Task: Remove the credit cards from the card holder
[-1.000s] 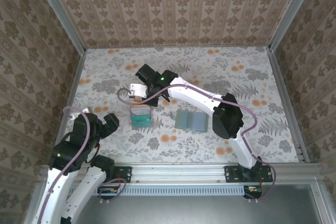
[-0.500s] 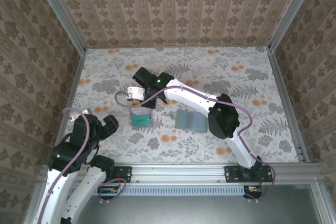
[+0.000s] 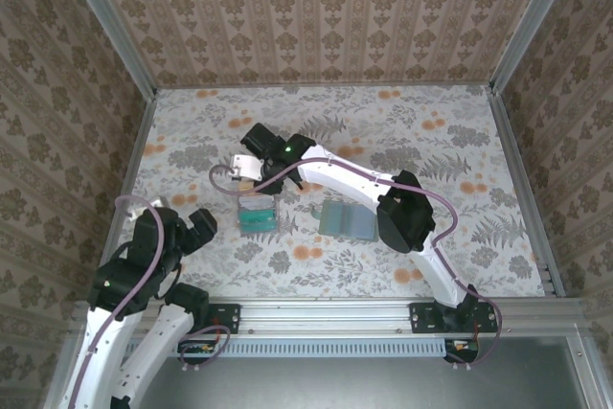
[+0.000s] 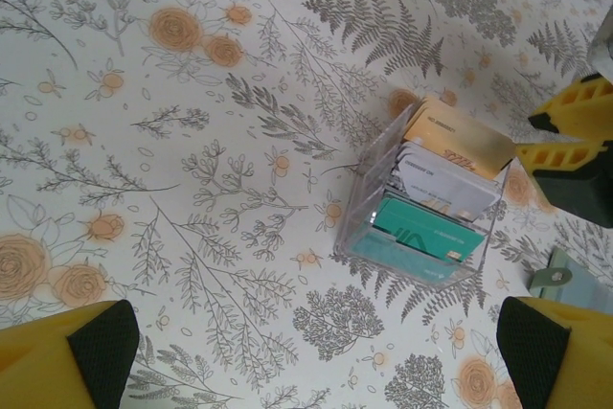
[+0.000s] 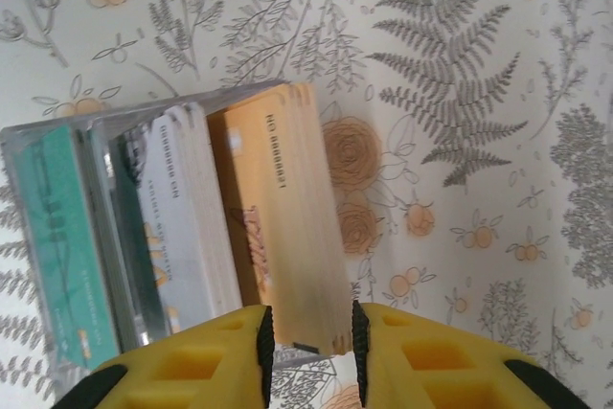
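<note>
Beige, pale grey and teal credit cards (image 4: 436, 184) stand on edge in 3 colour groups inside a clear box (image 4: 356, 217), right of centre in the left wrist view. The beige ones are at the upper end and the teal ones at the lower end. In the top view the same box sits left of centre on the flowered tabletop (image 3: 450, 170).

The card holder (image 3: 347, 220) (a dull grey-green bifold, lying flat with 2 panels showing) is just right of the box in that view, near it but not touching. 1 of its corners pokes in at the lower right of the left wrist view.

The right gripper (image 5: 308, 340) fills the bottom edge of the right wrist view. Its 2 yellow fingers stand a little apart, and the near end of a beige card lies in the gap. That end is blurred, so I cannot tell whether the pads press on it. In the top view this arm reaches from the lower right to the upper end of the box.

The left gripper (image 4: 311, 361) shows a finger in each bottom corner of its own view, spread wide above the cloth. In the top view it sits at the lower left, apart from the box.
</note>
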You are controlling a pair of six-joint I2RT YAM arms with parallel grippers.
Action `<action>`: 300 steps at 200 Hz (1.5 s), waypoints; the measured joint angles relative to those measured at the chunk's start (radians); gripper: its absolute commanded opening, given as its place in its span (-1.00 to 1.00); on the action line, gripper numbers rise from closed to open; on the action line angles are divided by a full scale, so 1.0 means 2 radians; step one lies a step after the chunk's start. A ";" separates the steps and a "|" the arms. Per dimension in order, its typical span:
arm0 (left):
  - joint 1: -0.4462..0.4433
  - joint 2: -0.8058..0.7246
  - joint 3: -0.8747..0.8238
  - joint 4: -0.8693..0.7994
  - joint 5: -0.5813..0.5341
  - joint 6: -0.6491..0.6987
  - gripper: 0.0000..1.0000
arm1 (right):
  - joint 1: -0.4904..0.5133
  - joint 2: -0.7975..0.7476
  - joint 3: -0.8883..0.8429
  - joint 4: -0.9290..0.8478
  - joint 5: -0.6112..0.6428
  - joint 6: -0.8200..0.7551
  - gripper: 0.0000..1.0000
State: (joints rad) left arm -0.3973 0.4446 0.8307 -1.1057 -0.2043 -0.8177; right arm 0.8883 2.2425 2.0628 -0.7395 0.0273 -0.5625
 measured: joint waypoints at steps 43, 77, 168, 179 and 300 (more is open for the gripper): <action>0.000 0.056 -0.003 0.047 0.036 0.008 0.96 | -0.015 -0.076 -0.104 0.056 0.032 0.049 -0.23; -0.005 0.114 -0.011 0.110 0.069 0.012 0.90 | -0.044 -0.180 -0.216 0.110 0.047 0.113 -0.23; -0.146 0.375 0.002 0.306 0.115 -0.010 0.60 | -0.124 -0.432 -0.495 0.178 0.062 0.309 -0.29; -0.160 0.410 0.015 0.322 0.122 -0.012 0.53 | -0.131 -0.455 -0.521 0.177 0.062 0.331 -0.32; -0.241 0.672 0.164 0.399 0.225 -0.009 -0.23 | -0.194 -0.493 -0.723 0.199 -0.041 0.553 -0.40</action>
State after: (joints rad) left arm -0.8795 1.7878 1.1580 -0.3080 0.2451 -0.8356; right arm 0.4995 1.2564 0.6167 -0.3416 -0.0547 0.5434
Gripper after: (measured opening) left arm 0.392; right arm 0.291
